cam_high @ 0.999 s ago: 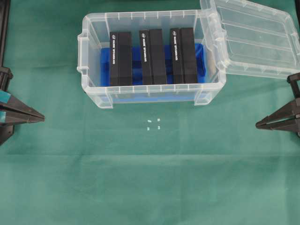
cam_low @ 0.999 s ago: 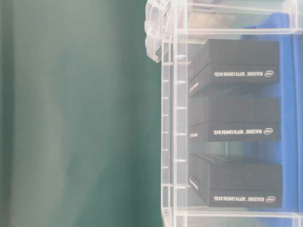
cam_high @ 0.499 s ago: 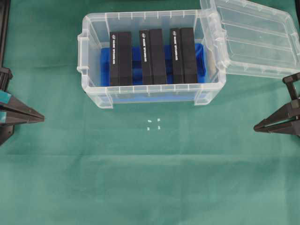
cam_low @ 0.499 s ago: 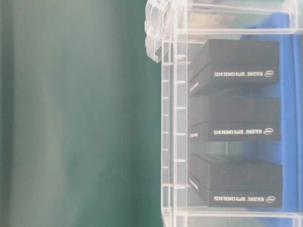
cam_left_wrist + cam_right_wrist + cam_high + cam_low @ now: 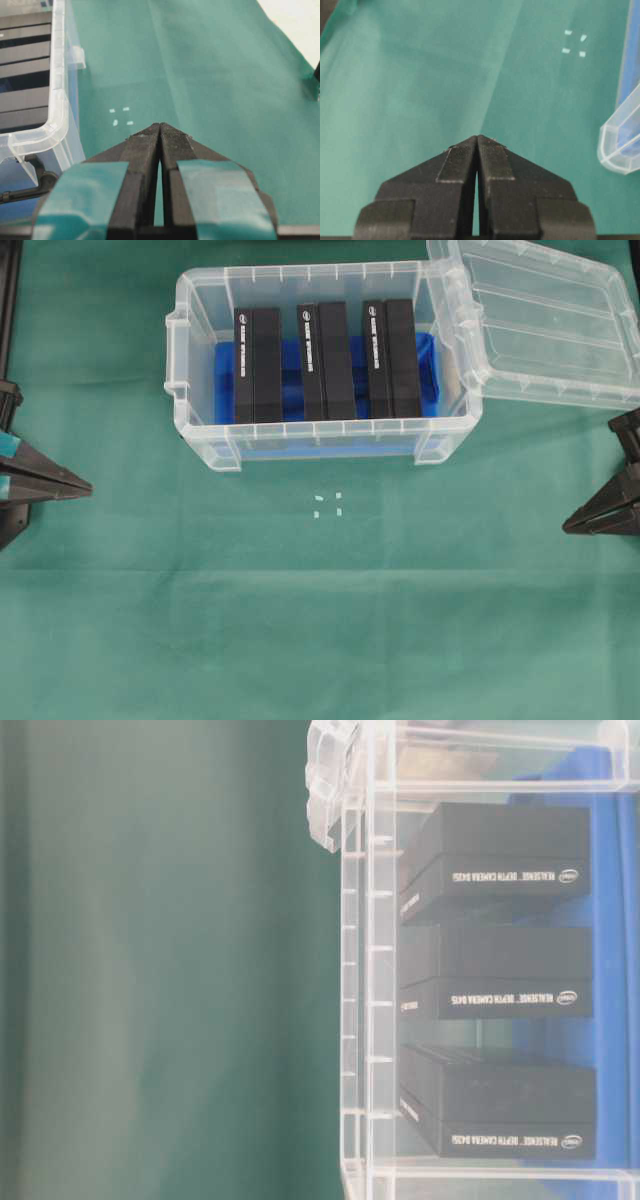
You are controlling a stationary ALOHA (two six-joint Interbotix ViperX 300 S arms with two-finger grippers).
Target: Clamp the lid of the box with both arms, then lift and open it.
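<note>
The lid (image 5: 540, 325) is already off the box (image 5: 320, 365), lying tilted against the box's right end, its far corner running up to the overhead picture's top right. The box stands open on the green tabletop (image 5: 320, 620), showing three black blocks (image 5: 325, 360) upright on a blue insert (image 5: 425, 375). In front of the box the cloth is wide and bare except for four small white marks (image 5: 328, 504). The left hand (image 5: 88, 486), taped teal, sits at the left edge with fingers pinched together, gripping nothing. The right hand (image 5: 567, 527) sits at the right edge, likewise clenched on nothing, just below the lid's near rim but apart from it.
</note>
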